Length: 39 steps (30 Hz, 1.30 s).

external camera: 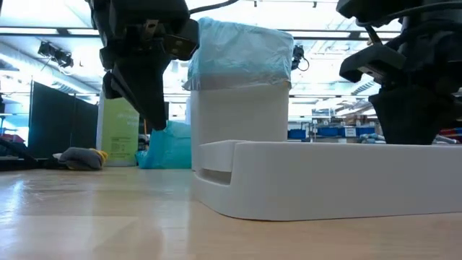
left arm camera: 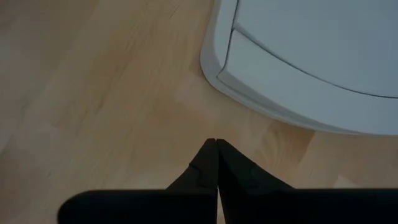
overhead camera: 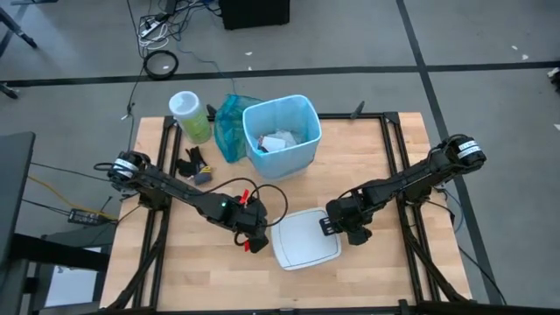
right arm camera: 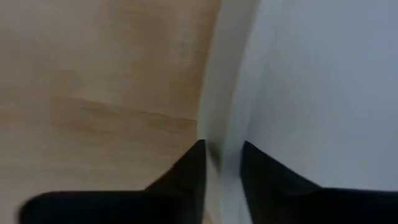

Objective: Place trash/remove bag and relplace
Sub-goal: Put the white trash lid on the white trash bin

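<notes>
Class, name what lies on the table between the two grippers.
The white bin lid lies flat between them, seen in the high view: the left gripper is shut just off one edge, and the right gripper straddles the opposite rim.
</notes>
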{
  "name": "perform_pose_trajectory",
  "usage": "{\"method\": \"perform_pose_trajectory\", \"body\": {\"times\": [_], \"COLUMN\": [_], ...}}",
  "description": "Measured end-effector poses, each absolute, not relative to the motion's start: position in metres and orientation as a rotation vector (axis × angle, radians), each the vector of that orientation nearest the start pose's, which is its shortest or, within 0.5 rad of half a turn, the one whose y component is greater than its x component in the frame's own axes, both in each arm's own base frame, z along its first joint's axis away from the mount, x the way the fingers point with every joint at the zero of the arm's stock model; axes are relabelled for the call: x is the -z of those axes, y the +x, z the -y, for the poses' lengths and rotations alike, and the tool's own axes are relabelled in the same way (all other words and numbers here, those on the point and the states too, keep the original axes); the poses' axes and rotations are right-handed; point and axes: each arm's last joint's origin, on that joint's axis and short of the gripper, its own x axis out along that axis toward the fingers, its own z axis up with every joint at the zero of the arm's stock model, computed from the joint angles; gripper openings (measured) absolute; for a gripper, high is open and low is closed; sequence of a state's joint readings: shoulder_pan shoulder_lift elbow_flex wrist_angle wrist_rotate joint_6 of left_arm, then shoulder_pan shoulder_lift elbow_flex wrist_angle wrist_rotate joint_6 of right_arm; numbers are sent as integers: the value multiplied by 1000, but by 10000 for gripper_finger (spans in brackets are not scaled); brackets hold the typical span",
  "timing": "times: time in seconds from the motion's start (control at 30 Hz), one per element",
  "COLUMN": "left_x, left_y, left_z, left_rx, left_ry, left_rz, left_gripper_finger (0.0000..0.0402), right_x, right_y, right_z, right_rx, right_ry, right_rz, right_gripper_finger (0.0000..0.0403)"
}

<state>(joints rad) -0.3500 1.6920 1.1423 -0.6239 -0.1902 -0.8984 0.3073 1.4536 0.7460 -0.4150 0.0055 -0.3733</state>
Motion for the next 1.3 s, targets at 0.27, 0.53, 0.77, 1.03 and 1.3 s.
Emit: {"method": "perform_pose_trajectory", "body": {"times": [0.27, 0.53, 0.77, 1.03, 1.3], "left_x": [-200, -215, -238, -255, -262], "left_y": [310, 303, 288, 276, 269], "left_z": [112, 114, 107, 102, 101], "left_rx": [-351, -310, -294, -253, -201], "left_ry": [-482, -477, -423, -373, -312], "left_rz": [-1093, -1068, -1041, -1020, -1022], "left_gripper_finger": [6, 7, 7, 7, 7], "right_x": [-166, -178, -199, -238, -311], "right_y": [244, 240, 244, 248, 249], "right_z": [-76, -75, -82, -96, -109], "right_rx": [-346, -274, -246, -281, -362], "right_ry": [-405, -329, -300, -239, -169], "right_rz": [-1088, -1152, -1180, -1188, -1143], "right_gripper_finger": [25, 17, 17, 17, 17]}}
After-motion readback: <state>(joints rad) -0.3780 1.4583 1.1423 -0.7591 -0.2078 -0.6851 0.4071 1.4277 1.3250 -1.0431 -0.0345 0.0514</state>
